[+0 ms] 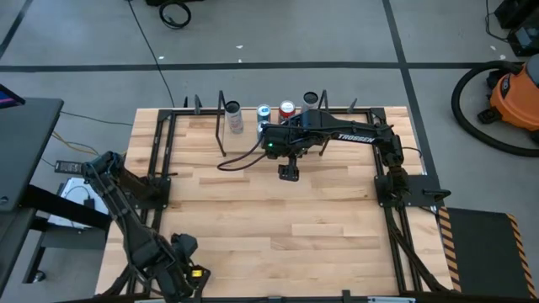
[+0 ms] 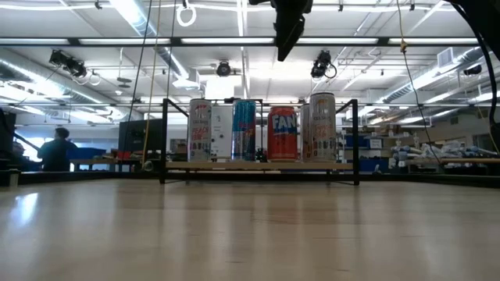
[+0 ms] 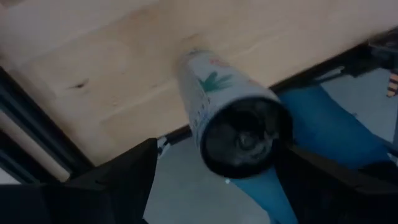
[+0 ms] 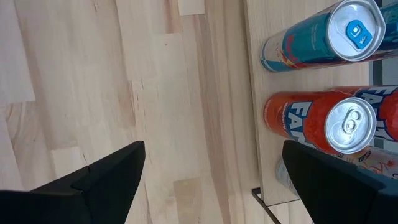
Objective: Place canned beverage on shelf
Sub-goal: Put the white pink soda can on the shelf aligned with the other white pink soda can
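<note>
I am looking into a big open workshop or lab hall, not a home. In the low view, long strip lights [image 2: 141,19] run across a high ceiling with bare beams and hanging cables. Far back stand workbenches [image 2: 437,162] loaded with gear, and a person [image 2: 56,150] sits at one on the left. From above I see a grey concrete floor [image 1: 295,34] marked with dark tape lines, loose cables, and an orange shop vacuum [image 1: 515,97] with its black hose. My rig sits on a butcher-block table [image 1: 269,227] in a black metal frame, with yellow-black hazard striping [image 1: 450,244] on a dark panel beside it.
</note>
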`<state>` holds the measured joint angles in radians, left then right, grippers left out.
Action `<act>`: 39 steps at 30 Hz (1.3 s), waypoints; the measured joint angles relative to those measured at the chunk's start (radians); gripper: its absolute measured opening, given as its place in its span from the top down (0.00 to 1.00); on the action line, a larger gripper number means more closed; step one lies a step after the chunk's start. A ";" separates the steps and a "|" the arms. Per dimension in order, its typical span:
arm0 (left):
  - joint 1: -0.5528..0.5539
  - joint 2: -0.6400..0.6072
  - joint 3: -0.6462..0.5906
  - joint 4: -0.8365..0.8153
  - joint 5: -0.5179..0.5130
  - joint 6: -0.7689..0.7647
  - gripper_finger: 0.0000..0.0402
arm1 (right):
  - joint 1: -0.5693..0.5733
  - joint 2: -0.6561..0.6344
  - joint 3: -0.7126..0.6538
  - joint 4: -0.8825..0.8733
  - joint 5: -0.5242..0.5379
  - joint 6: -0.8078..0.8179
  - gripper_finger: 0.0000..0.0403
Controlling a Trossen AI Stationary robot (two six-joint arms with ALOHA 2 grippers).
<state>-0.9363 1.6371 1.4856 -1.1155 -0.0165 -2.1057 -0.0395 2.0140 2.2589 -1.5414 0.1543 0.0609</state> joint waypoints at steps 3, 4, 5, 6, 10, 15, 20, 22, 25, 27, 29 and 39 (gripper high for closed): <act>0.003 0.000 -0.006 0.000 -0.008 -0.004 0.21 | 0.000 0.000 0.000 0.000 0.000 -0.010 0.03; 0.007 0.000 -0.006 0.007 -0.009 -0.004 0.21 | 0.000 0.000 0.000 0.000 0.000 -0.010 0.03; 0.012 0.000 -0.006 0.021 -0.010 0.000 0.21 | 0.000 0.000 0.000 0.000 0.000 -0.011 0.03; 0.017 0.000 -0.006 0.035 -0.010 0.004 0.21 | 0.000 0.000 0.000 0.000 0.000 -0.011 0.03; 0.024 0.000 -0.006 0.075 -0.017 0.020 0.21 | 0.000 0.000 0.000 -0.001 0.000 -0.011 0.03; 0.026 0.024 -0.006 0.070 -0.017 0.020 0.21 | 0.000 0.000 0.000 -0.002 0.000 -0.011 0.03; 0.026 0.062 -0.006 0.074 -0.007 0.022 0.21 | 0.000 0.000 0.000 -0.002 0.000 -0.011 0.03; 0.026 0.067 -0.006 0.075 -0.006 0.022 0.21 | 0.000 0.000 0.000 -0.002 0.000 -0.011 0.03; 0.026 0.067 -0.006 0.074 -0.006 0.022 0.21 | 0.000 0.000 0.000 -0.002 0.000 -0.011 0.03; 0.026 0.067 -0.006 0.073 -0.006 0.024 0.21 | 0.000 0.000 0.000 -0.001 0.000 -0.011 0.03; 0.024 0.067 -0.006 0.072 -0.006 0.037 0.21 | 0.000 0.000 0.000 -0.001 0.000 -0.008 0.03; 0.029 0.133 -0.006 0.072 0.011 0.124 0.22 | 0.000 0.000 0.000 -0.003 0.000 -0.011 0.03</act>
<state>-0.9073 1.7702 1.4792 -1.0439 -0.0051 -1.9815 -0.0394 2.0140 2.2585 -1.5441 0.1543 0.0498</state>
